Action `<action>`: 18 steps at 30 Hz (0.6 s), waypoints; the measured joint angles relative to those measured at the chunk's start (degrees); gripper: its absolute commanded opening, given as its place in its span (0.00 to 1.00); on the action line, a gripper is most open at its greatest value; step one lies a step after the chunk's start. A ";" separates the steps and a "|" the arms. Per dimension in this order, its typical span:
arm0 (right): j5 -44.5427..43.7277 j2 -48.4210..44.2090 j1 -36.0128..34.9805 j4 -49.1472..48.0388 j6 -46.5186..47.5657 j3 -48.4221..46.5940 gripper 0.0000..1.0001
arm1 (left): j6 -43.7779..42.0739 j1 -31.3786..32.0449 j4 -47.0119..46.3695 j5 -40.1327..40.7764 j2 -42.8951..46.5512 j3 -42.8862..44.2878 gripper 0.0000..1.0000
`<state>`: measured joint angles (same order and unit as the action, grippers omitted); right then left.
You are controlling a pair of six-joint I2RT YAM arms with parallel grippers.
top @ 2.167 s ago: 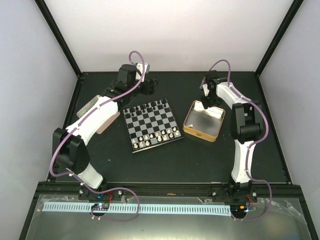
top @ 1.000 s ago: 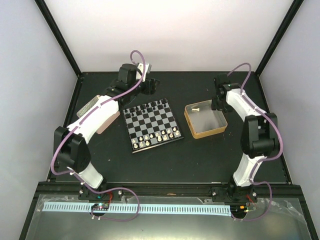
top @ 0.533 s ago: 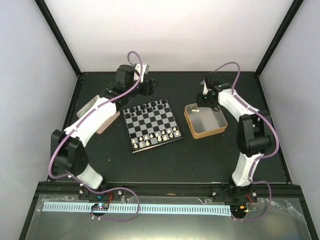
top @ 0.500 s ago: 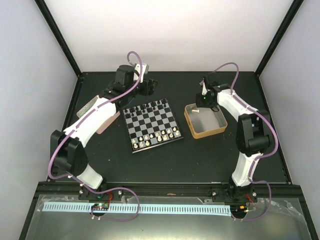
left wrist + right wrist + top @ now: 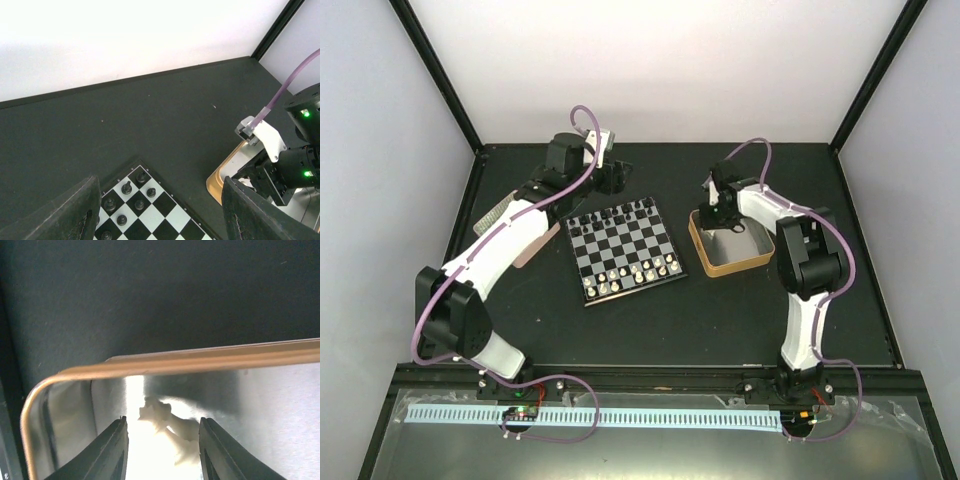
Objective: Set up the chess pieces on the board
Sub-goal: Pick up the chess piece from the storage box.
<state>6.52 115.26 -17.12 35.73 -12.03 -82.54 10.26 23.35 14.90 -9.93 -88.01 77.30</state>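
Observation:
The board (image 5: pixel 625 250) lies at mid-table, with white chess pieces (image 5: pixel 635 272) on its near rows and black ones (image 5: pixel 615 214) on its far rows. In the right wrist view a white piece (image 5: pixel 177 432) lies on its side in the corner of the gold-rimmed tin (image 5: pixel 165 365). My right gripper (image 5: pixel 162 422) straddles it, open, with a gap on the left side. From above, that right gripper (image 5: pixel 712 215) is at the tin's (image 5: pixel 745 262) far-left corner. My left gripper (image 5: pixel 612 180) hovers open and holds nothing behind the board's far edge. Its wrist view shows the board's corner (image 5: pixel 150 207) and black pieces (image 5: pixel 126 188).
A pale flat tin (image 5: pixel 500 212) lies partly under the left arm at the table's left. Black frame posts and white walls close in the back and sides. The left wrist view also shows the tin's rim (image 5: pixel 222 175) and the right arm (image 5: pixel 295 165).
My right gripper has moved left to the tin's far-left corner, come down over the white piece and narrowed its jaws. The left arm has barely shifted.

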 measured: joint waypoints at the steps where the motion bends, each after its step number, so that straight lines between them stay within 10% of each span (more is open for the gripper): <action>1: -0.09 0.15 -0.59 0.42 0.59 0.04 0.40 | 0.00 0.00 0.00 0.00 0.04 -0.15 0.68; 18: -9.27 -0.42 -5.03 4.28 0.98 3.85 0.28 | 0.00 0.00 0.02 -0.59 1.14 -1.77 0.68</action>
<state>-2.74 114.85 -22.15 40.01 -11.05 -78.70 10.26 23.35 14.92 -10.52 -86.87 75.53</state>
